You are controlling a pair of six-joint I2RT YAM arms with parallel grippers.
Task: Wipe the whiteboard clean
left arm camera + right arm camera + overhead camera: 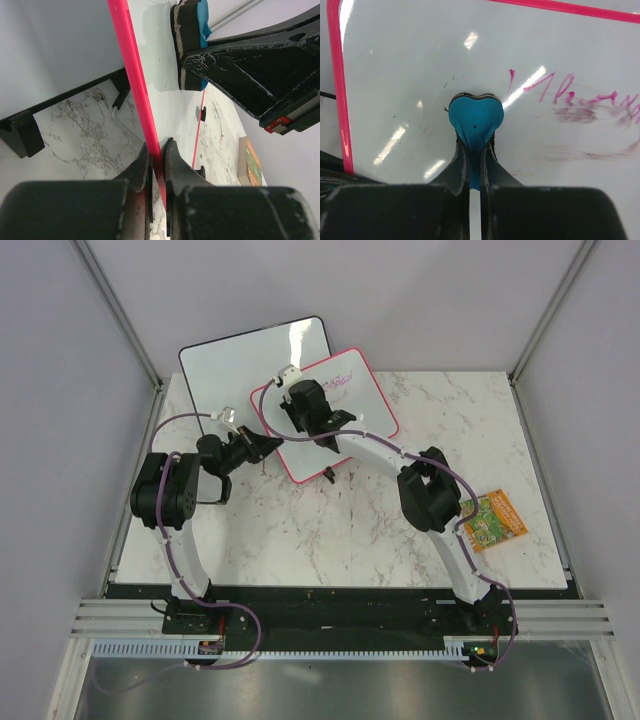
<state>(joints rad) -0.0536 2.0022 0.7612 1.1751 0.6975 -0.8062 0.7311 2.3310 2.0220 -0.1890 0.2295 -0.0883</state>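
The pink-red framed whiteboard point(345, 415) lies tilted at the table's back middle, with smeared purple writing point(580, 97) near its far edge. My left gripper point(268, 445) is shut on the board's left frame edge point(135, 85). My right gripper point(318, 422) is over the board and shut on a blue eraser point(475, 120), whose dark felt presses on the white surface left of the writing. The eraser also shows in the left wrist view point(192, 40).
A larger black-framed whiteboard point(240, 365) lies behind and partly under the pink one at the back left. A small green and orange packet point(490, 520) lies at the right of the marble table point(330, 540). Grey walls enclose the table.
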